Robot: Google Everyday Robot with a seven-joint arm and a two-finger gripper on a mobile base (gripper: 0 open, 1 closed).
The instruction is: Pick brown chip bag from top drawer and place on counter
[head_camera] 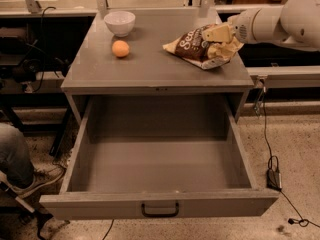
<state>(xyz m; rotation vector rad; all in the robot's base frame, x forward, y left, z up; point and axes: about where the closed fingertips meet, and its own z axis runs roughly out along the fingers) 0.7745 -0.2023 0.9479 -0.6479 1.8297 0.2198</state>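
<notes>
The brown chip bag (196, 46) lies on the right part of the grey counter (150, 66), its cream end crumpled at my gripper. My gripper (220, 35) comes in from the right on a white arm (280, 21) and is open at the bag's right end, low over the counter. The top drawer (157, 156) is pulled fully open below the counter, and nothing lies inside it. Its black handle (160, 210) shows on the front panel.
A white bowl (119, 22) stands at the counter's back left, with an orange (120, 48) just in front of it. A person's leg and shoe (20, 164) are at the lower left. Cables (272, 169) run along the floor on the right.
</notes>
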